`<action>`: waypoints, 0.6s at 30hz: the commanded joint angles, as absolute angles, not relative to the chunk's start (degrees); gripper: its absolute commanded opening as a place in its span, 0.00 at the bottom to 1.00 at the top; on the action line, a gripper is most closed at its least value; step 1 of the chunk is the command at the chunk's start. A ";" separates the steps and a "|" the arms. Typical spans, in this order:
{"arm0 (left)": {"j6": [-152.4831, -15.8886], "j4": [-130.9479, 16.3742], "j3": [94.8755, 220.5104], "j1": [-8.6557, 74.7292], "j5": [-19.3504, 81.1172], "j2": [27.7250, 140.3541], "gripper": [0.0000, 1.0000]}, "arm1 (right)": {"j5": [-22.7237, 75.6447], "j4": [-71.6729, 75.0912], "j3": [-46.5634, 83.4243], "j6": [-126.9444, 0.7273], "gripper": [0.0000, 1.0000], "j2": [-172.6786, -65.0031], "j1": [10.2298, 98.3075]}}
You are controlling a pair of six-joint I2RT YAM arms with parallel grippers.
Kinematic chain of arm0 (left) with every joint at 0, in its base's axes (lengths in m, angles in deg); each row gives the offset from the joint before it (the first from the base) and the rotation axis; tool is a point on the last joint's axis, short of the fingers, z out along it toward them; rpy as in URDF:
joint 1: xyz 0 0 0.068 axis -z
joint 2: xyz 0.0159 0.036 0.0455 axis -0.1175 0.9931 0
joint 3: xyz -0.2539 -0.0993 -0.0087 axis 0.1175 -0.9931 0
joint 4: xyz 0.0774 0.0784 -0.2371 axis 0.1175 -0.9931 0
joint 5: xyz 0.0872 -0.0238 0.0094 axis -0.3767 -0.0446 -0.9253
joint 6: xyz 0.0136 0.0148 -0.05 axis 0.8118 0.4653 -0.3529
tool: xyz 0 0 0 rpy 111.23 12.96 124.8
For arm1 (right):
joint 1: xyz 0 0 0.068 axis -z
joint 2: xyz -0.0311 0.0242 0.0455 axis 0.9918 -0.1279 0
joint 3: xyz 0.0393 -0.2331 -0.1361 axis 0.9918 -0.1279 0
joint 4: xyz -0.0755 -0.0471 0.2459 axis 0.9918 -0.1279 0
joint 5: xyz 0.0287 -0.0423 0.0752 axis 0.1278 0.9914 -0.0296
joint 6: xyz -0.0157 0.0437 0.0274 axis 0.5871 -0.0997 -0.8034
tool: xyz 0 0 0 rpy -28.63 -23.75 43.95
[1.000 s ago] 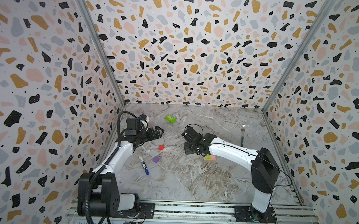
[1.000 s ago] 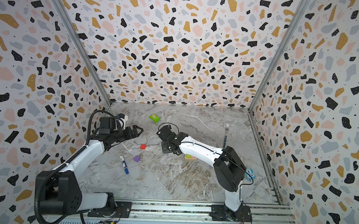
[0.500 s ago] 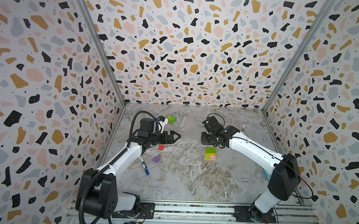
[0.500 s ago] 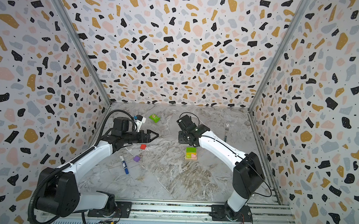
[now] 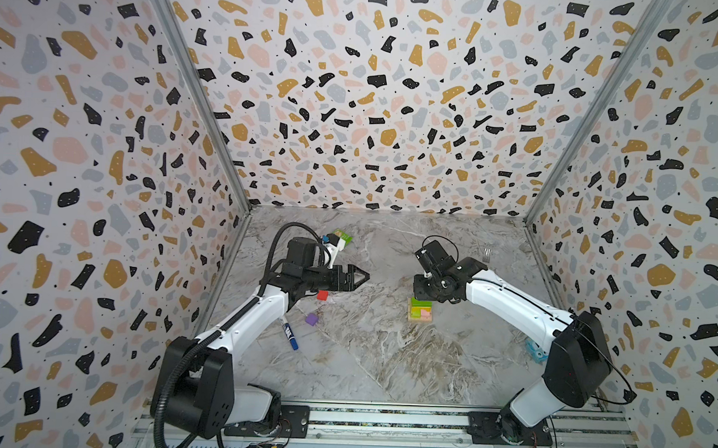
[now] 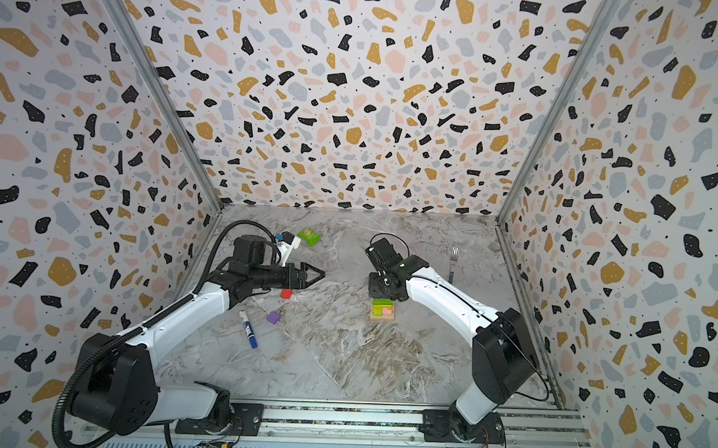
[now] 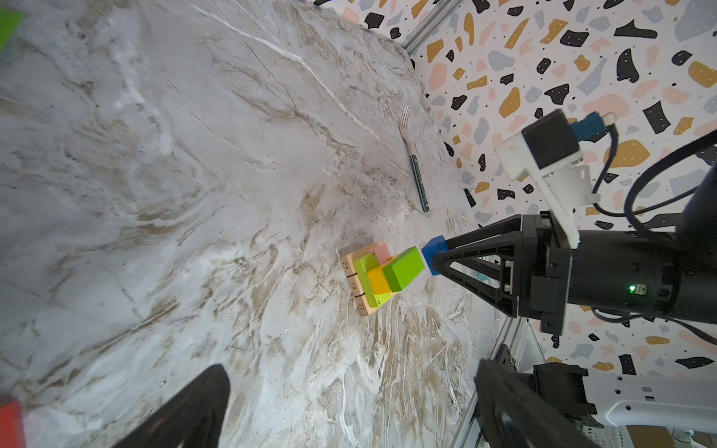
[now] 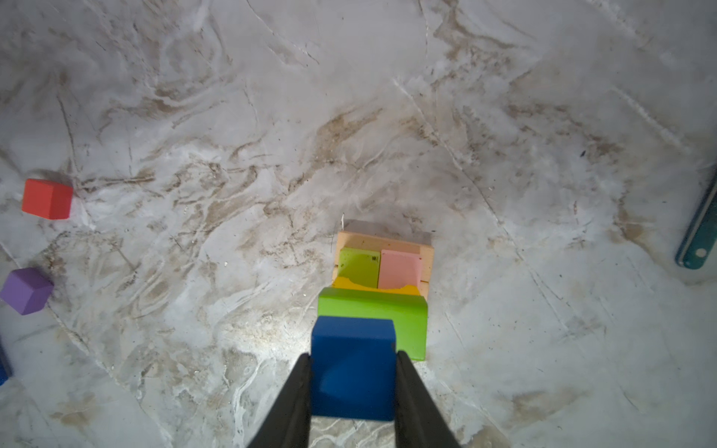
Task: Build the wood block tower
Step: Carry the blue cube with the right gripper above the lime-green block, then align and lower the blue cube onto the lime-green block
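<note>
Setting the blue cube [image 7: 430,251] down squarely is the whole job at this step, as I judge it. My right pincer [image 8: 353,355] pinches it on two opposite sides, and it hangs just over the green bar [image 8: 407,322] that tops the tower [image 5: 420,310]. Whether cube and bar touch I cannot tell. Under that bar sits the yellow arch [image 8: 349,284], then the lime bar [image 8: 359,267] and pink bar [image 8: 399,268] side by side, then the tan bars [image 8: 372,239] on the marble table [image 8: 543,116].

From my right wrist the cube covers one end of the green bar and leaves the other end bare. So I want its whole underside over green before I let go. I should come straight down with no sideways push, since the bar rests on the arch and a nudge could slide it. Then I should part the jaws gently and lift straight up, so neither finger drags the cube.

My left pincer [image 5: 359,276] is spread wide and empty, near the red cube [image 8: 47,198]. The purple cube [image 8: 26,291] lies close by. Both are well apart from the tower and look like the next pieces.
</note>
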State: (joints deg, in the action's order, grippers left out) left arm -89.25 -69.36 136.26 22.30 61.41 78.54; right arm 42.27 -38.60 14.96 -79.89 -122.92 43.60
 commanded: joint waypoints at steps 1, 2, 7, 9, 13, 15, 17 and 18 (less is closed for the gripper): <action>-89.03 -68.19 136.41 22.29 61.86 78.84 1.00 | 41.96 -39.69 14.53 -79.25 0.21 -120.66 43.89; -89.02 -68.19 136.29 22.26 61.85 78.74 1.00 | 41.93 -39.50 14.29 -79.25 0.21 -120.74 43.89; -89.29 -67.99 136.75 22.23 61.78 78.71 1.00 | 41.59 -39.02 13.59 -79.07 0.21 -121.54 43.98; -89.29 -68.09 136.76 22.23 61.77 78.63 1.00 | 41.80 -38.72 13.27 -79.05 0.21 -121.74 43.98; -89.33 -68.10 136.71 22.24 61.83 78.65 1.00 | 42.40 -37.68 12.50 -78.81 0.21 -121.87 43.99; -89.46 -67.93 136.58 22.23 61.94 78.80 1.00 | 42.40 -37.38 12.32 -78.87 0.21 -121.99 44.01; -89.64 -67.89 136.49 22.26 62.00 78.80 1.00 | 42.46 -37.29 12.33 -78.90 0.21 -122.28 44.02; -89.64 -67.84 136.47 22.29 61.84 78.70 1.00 | 42.51 -37.29 12.32 -78.92 0.21 -122.36 44.05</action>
